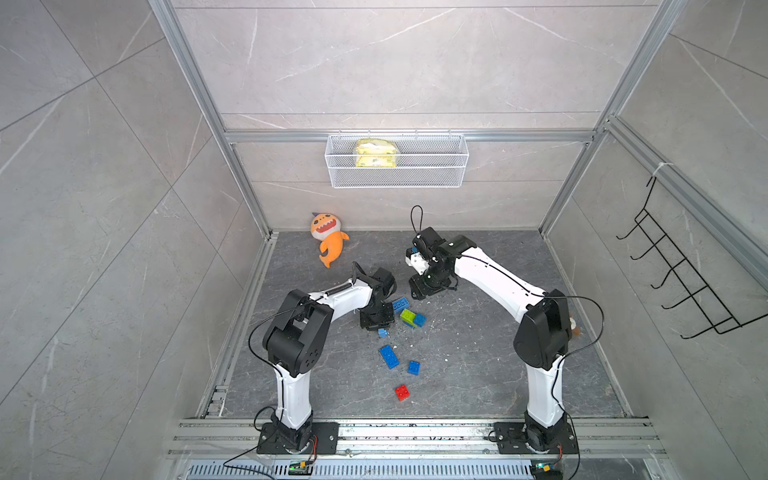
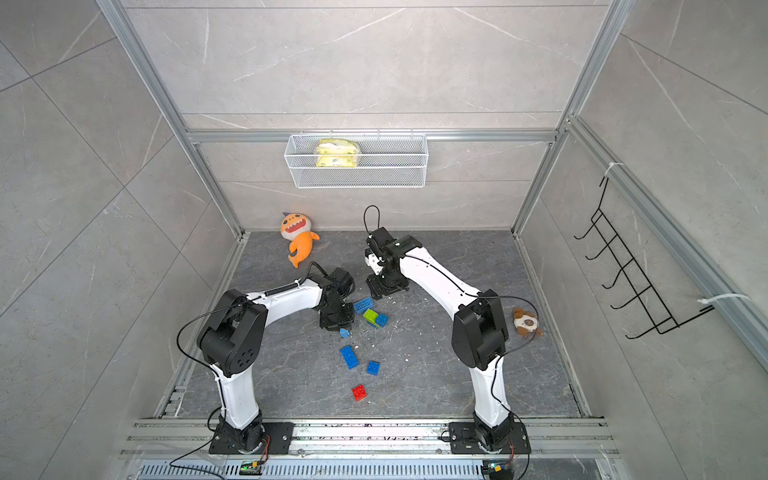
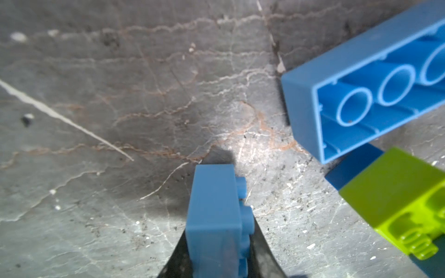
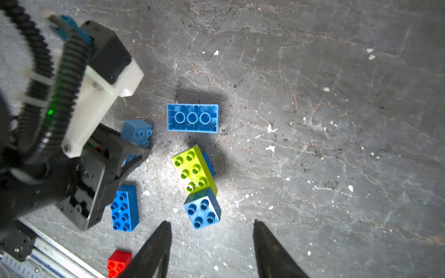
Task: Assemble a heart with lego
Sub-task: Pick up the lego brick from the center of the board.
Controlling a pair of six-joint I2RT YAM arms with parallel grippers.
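The heart (image 1: 411,318) is barely begun: a lime-green brick (image 4: 192,168) sits on a blue one, with a small blue one on top of its other end, near the middle of the table (image 1: 478,374). Take the back wall as twelve o'clock in the top views. An upturned blue brick (image 1: 400,304) lies just beside the heart at eleven, hollow side up and not touching it.

Close by at eight o'clock, the left gripper (image 3: 218,243) has its jaws closed on a small blue brick (image 3: 213,207). That brick is held on its side, with its studs facing one finger. This looks like the main risk. A finger bearing on round studs has little flat contact, so the brick could twist or pop out once it is carried or pushed. It also cannot go stud-up onto the heart without being turned first.

The right gripper (image 4: 211,221) hangs over the heart from about twelve o'clock, jaws wide apart and holding nothing. Nothing is bracing the heart, so a sideways or skewed press would probably slide it across the smooth table or lever the green brick off. With both arms converging on the same spot, they could bump each other or knock the upturned brick.

Further out lie a long blue brick (image 1: 389,356) at seven, a square blue brick (image 1: 413,367) at six and a red brick (image 1: 402,392) beyond that. All are well clear, as is the toy fish (image 1: 328,239) at eleven by the wall.
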